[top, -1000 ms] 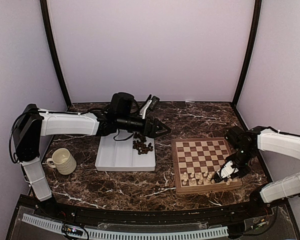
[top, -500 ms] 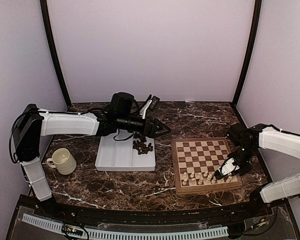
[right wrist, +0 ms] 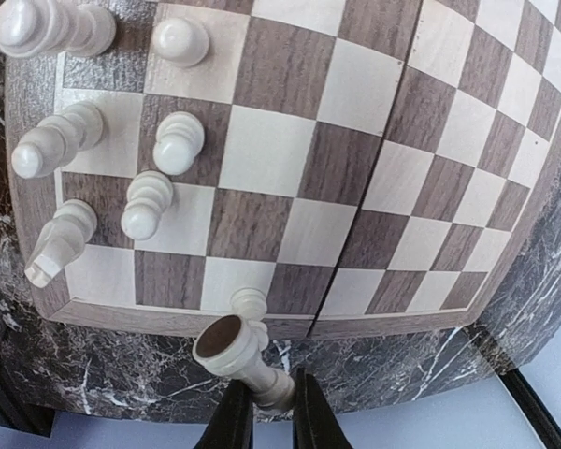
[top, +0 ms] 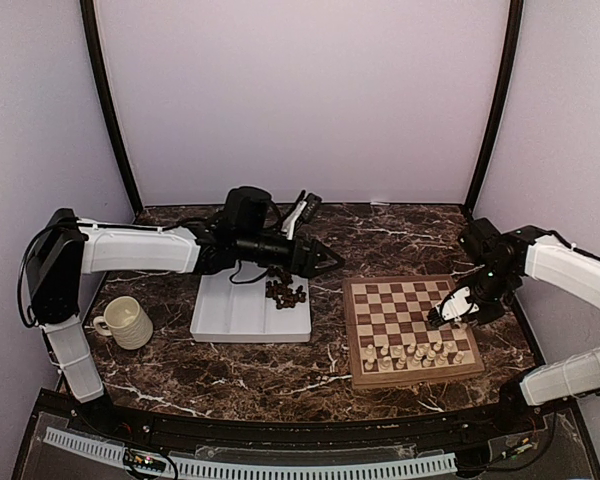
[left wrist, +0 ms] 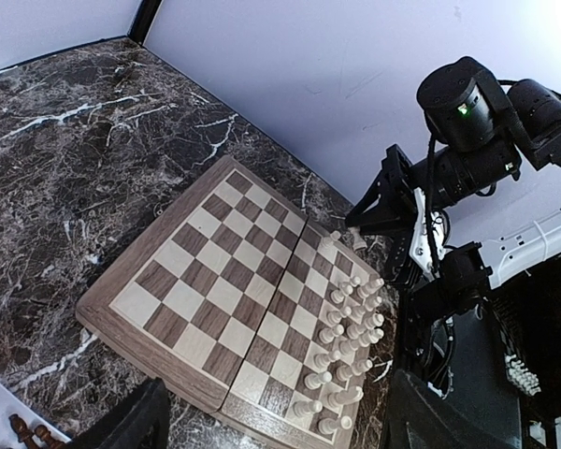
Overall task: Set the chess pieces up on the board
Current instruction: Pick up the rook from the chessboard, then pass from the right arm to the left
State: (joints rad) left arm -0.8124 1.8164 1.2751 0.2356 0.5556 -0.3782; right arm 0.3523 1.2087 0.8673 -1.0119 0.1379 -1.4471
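Marbled dark bench (top: 260,370), lilac walls: cream pieces (top: 410,352) on the board (top: 400,300), dark pieces (top: 285,292) in the tray (top: 230,315).
From above, the board lies right of centre, the cream pieces standing in its two near rows. The dark pieces are heaped at the far right of the white tray, with a mug (top: 127,322) to its left. The left gripper (top: 325,262) hangs past the tray's far right corner, and the right gripper (top: 445,312) is over the board's right side. The left wrist view shows that gripper's fingers wide apart with nothing between them, the board beyond. The right wrist view shows the fingers pinched on a tilted cream piece (right wrist: 238,354) above the board's edge.
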